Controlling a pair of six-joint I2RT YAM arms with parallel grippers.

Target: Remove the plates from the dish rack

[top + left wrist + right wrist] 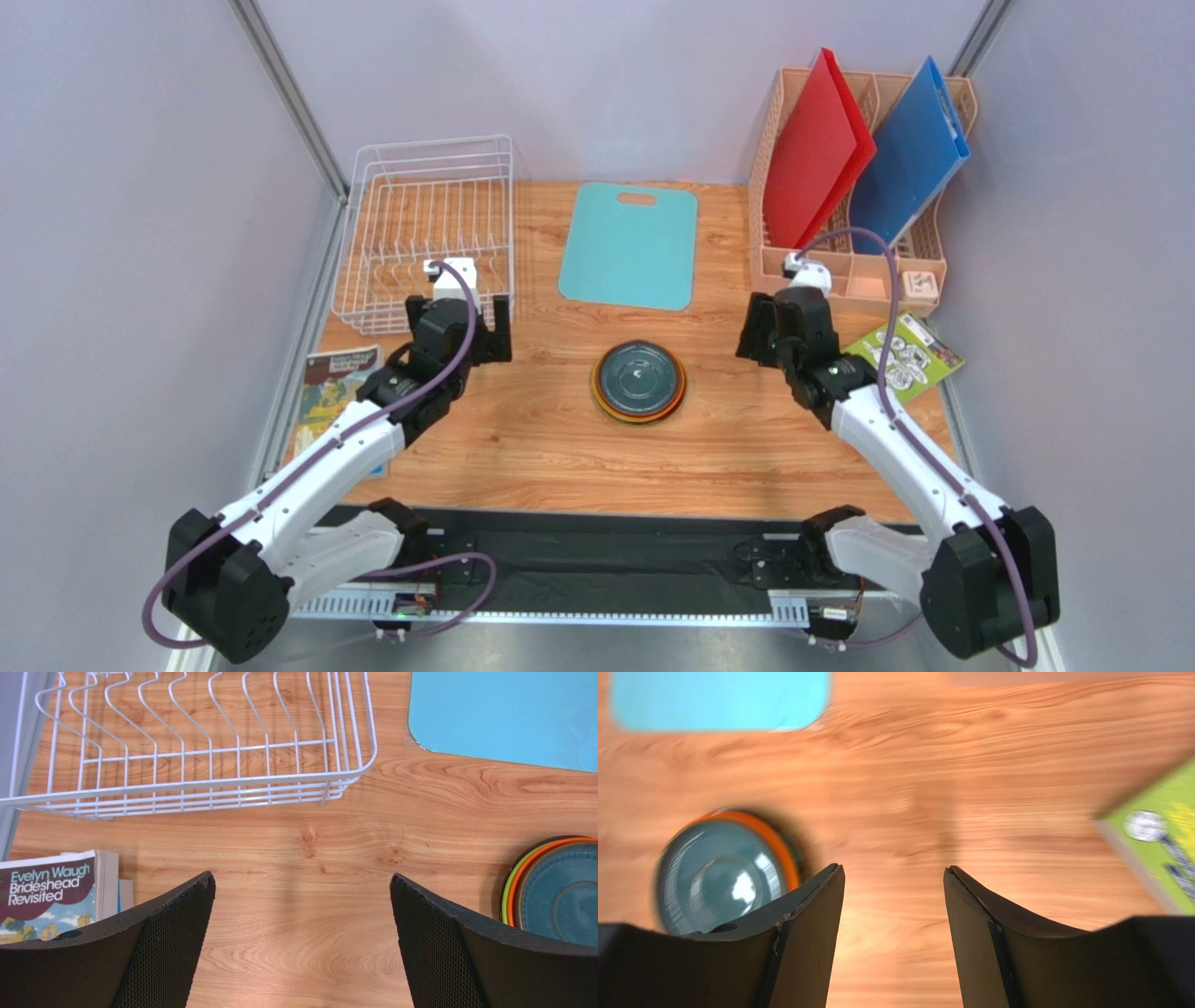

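The white wire dish rack [428, 224] stands at the back left with no plates in it; it also shows in the left wrist view [196, 742]. The plates sit in one stack [640, 381] on the table's middle, the dark teal-grey plate on top, with orange and lime green rims showing in the left wrist view [554, 889]. The stack also shows blurred in the right wrist view [724, 871]. My left gripper [456, 325] is open and empty just in front of the rack. My right gripper [774, 329] is open and empty to the right of the stack.
A teal cutting board [630, 245] lies at the back middle. A peach organizer [859, 175] with red and blue boards stands at the back right. A book [330, 392] lies at the left edge, a green booklet [909, 357] at the right.
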